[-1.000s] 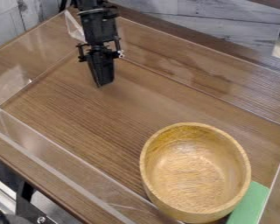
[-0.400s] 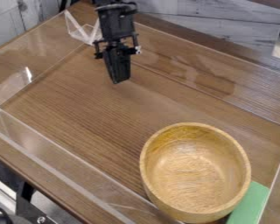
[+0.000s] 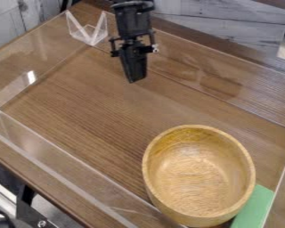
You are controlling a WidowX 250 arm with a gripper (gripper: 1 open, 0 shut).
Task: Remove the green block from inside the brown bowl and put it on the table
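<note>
The brown bowl (image 3: 199,175) stands on the table (image 3: 92,116) at the near right. Its hollow shows only bare wood grain, and no green block is visible inside it. A flat green patch (image 3: 262,209) lies just outside the bowl's lower right rim, cut off by the frame edge. I cannot tell whether it is the green block. My gripper (image 3: 135,77) hangs over the far middle of the table, well away from the bowl. It points down, with its dark fingers pressed together and nothing between them.
Low clear acrylic walls (image 3: 38,142) edge the tabletop along the near left side. A clear folded acrylic piece (image 3: 85,27) stands at the back, left of the gripper. A pale wall and ledge run behind the table.
The gripper, still shut, has moved to the right and slightly farther back across the table, from the far left toward the far middle. The bowl has not moved.
</note>
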